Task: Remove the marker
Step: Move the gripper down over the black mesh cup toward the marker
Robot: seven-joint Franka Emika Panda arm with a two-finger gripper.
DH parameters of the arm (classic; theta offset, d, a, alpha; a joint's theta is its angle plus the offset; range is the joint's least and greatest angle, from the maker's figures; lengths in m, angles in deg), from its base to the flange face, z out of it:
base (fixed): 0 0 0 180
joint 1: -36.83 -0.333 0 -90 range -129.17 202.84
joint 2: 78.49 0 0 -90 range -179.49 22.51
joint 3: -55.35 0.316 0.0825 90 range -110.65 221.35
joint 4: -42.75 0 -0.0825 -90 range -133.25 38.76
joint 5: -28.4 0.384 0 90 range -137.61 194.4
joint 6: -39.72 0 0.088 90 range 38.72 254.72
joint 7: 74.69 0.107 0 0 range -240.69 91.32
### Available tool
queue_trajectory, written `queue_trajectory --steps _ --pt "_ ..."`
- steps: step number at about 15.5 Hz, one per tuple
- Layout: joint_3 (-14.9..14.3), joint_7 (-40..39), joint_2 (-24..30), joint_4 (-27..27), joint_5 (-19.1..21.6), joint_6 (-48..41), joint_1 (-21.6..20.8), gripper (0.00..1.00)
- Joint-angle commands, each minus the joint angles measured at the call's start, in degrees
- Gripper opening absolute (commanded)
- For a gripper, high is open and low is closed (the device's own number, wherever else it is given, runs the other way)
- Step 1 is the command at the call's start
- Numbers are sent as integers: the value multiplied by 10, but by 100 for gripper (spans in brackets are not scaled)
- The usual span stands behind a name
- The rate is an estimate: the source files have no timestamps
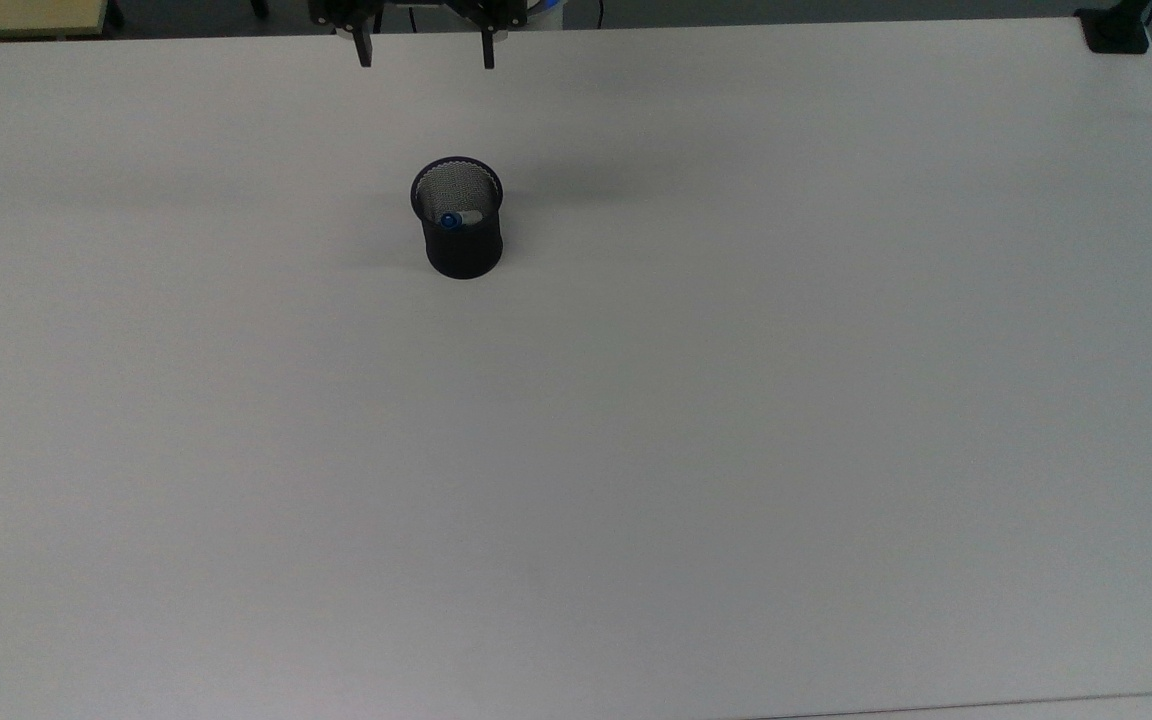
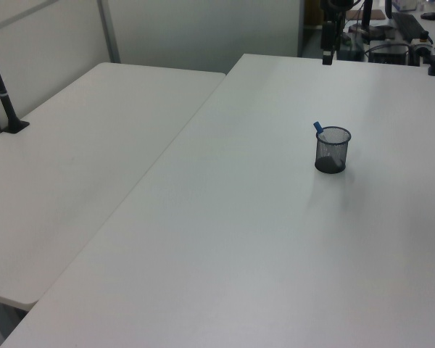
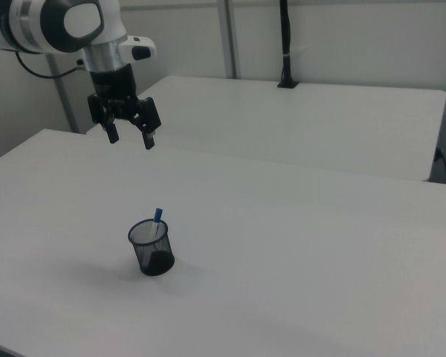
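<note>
Your gripper (image 3: pixel 131 139) hung high above the white table (image 1: pixel 636 450) with fingers spread apart, empty. The marker (image 3: pixel 157 221) stood leaning inside the black mesh cup (image 3: pixel 152 253), blue end up.

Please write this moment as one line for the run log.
gripper: open, high above table | white-barrelled blue-capped marker: standing tilted in black mesh cup | white table | step: marker not yet grasped
</note>
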State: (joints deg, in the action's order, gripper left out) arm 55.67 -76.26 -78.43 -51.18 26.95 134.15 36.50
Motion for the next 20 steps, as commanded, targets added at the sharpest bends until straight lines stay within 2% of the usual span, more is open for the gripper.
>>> queue_trajectory --steps 1,12,17,20 --pt "2 -8 8 -2 7 -18 -1 100" --pt "2 -7 7 -8 7 -14 1 100" --pt "2 -8 -1 -37 -31 -5 2 100" --pt "2 -8 -4 -99 -32 78 2 100"
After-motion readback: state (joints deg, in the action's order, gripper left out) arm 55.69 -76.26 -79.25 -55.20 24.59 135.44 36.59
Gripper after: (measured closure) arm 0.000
